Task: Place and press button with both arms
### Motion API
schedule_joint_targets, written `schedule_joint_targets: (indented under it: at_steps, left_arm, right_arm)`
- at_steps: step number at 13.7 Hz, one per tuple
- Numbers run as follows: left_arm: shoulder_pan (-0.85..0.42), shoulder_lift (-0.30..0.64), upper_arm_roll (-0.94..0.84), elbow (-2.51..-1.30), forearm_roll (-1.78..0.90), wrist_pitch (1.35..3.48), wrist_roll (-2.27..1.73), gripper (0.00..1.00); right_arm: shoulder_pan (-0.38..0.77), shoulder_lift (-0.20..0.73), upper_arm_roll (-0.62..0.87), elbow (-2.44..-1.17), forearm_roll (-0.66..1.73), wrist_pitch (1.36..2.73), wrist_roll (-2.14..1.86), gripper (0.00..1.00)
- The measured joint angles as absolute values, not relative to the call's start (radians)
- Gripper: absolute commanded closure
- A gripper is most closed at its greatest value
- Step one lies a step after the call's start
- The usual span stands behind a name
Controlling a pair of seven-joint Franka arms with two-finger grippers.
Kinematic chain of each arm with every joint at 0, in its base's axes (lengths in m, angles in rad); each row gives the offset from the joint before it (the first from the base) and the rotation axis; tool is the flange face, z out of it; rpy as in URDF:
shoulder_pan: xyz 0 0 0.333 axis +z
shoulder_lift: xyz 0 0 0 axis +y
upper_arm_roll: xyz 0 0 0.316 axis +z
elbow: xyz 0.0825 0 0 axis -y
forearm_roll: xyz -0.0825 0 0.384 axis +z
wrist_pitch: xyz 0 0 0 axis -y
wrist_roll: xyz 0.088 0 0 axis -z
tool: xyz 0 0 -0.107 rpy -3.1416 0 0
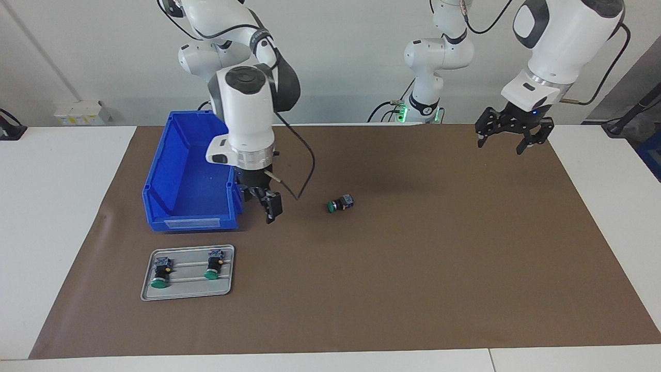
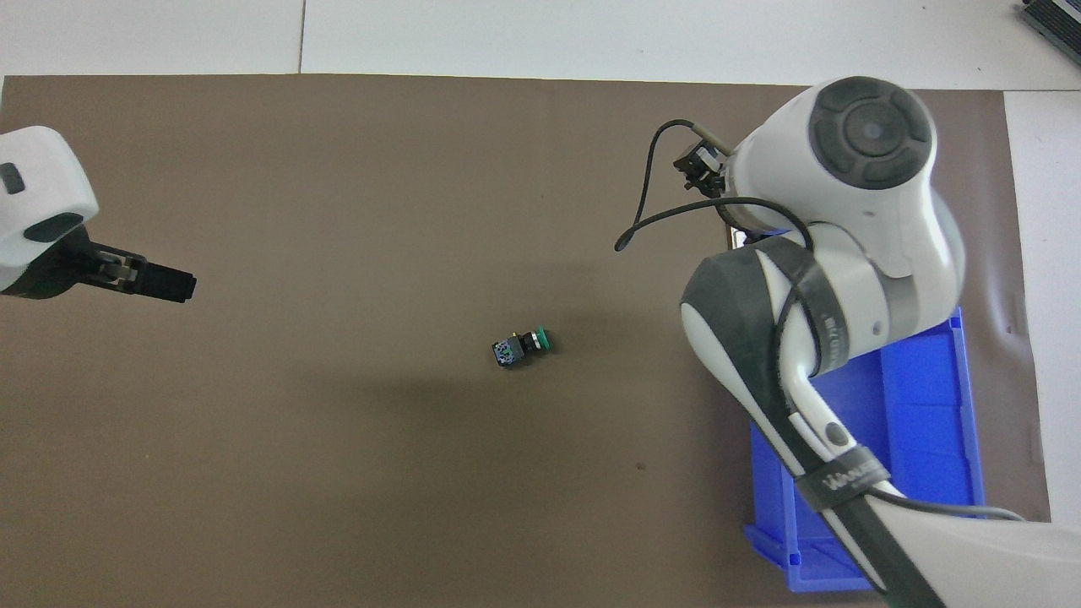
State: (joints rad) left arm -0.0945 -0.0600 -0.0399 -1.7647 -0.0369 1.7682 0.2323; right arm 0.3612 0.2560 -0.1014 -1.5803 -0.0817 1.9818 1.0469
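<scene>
Centrally, in the facing view, a small push-button with a round green cap, black cylindrical body and grey-blue terminal block (image 1: 340, 203) is seen lying on its side on the matte brown surface (image 1: 413, 268), its long axis level, cap pointed toward the right arm's end. The right end effector (image 1: 269, 207) hangs empty beside a glossy blue plastic bin (image 1: 175, 175), its finger gap not discernible. The left end effector (image 1: 508, 135) is held spread wide, empty, over the mat.

From overhead, the button (image 2: 520, 347) is shown alone mid-mat, well apart from both end effectors.
</scene>
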Motion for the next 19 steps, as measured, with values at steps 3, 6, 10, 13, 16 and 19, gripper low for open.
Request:
schedule_joint_targets:
  at_steps: [3, 6, 10, 13, 16, 19]
  left_arm:
    - [-0.195, -0.058, -0.045, -1.878, -0.037, 1.926, 0.236, 0.00]
    - [-0.286, -0.026, -0.048, -1.942, -0.037, 2.034, 0.291, 0.00]
    - [-0.393, 0.037, -0.049, -2.016, -0.040, 2.227, 0.352, 0.00]
    - [-0.463, 0.072, -0.050, -2.046, -0.040, 2.314, 0.396, 0.00]
    - [-0.521, 0.099, -0.050, -2.064, -0.040, 2.363, 0.420, 0.00]
    - [-0.559, 0.164, -0.050, -2.070, -0.040, 2.458, 0.420, 0.00]
  right_arm:
    - [0.240, 0.175, -0.102, -1.580, -0.061, 1.862, 0.751, 0.00]
    - [0.149, 0.108, -0.102, -1.582, -0.059, 1.763, 0.490, 0.00]
    - [0.070, 0.041, -0.104, -1.581, -0.059, 1.674, 0.274, 0.00]
    - [0.050, 0.002, -0.104, -1.563, -0.060, 1.596, 0.106, 0.00]
    - [0.051, -0.016, -0.100, -1.559, -0.044, 1.535, 0.070, 0.00]
    - [0.051, -0.017, -0.100, -1.559, -0.012, 1.522, 0.073, 0.00]
